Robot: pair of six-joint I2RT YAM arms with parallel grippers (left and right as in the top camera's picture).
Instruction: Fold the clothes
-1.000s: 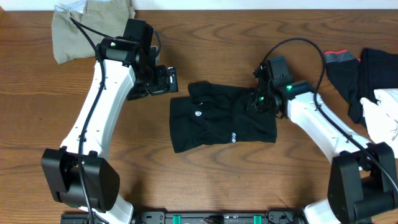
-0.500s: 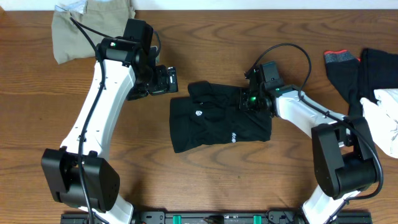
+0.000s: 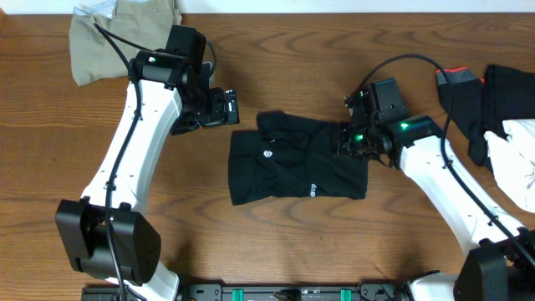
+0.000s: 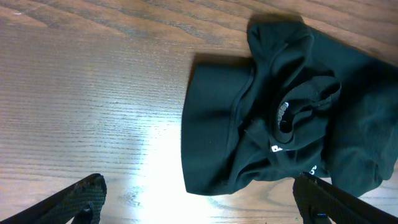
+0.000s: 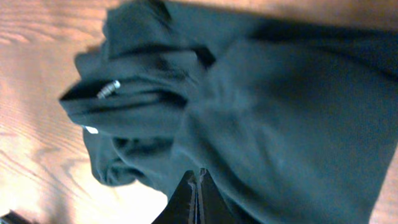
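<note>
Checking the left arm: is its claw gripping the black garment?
No, the left claw stands wide open beside the black garment, not on it.

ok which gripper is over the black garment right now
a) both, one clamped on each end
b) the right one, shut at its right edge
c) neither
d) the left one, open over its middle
b: the right gripper sits shut over the black garment's right edge, while the left gripper hangs open over the table beside its upper left corner.

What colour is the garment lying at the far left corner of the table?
The garment is khaki tan, best seen in the overhead view.
</note>
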